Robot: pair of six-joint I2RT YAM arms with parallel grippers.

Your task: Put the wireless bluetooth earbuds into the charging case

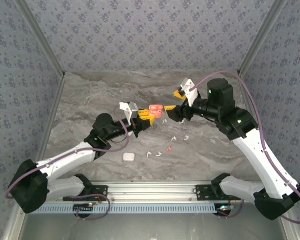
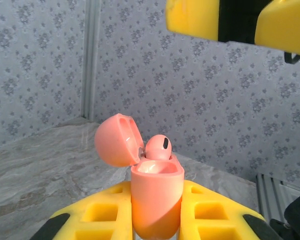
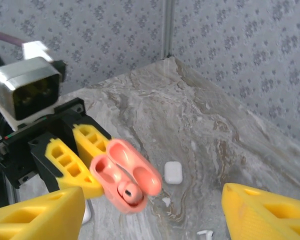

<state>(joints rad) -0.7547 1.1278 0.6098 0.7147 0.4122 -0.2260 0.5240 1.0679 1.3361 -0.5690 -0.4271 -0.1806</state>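
A grey marbled surface (image 1: pixel 90 100) sits inside walls (image 1: pixel 150 35) papered in a blue-grey floral print. On the near side of the left pincer (image 1: pixel 145 118) lies one closed white case (image 1: pixel 128 156). On the near side of the right pincer (image 1: pixel 174 103), loose buds are scattered: about five white earbuds (image 1: pixel 174 138) and one orange-red earbud (image 1: pixel 170 149). The left pincer is clamped on one pink charging case (image 2: pixel 156 200), its lid open, with one pink earbud (image 2: pixel 159 146) seated inside. Just beside the case, the right pincer stands spread wide, holding nothing.
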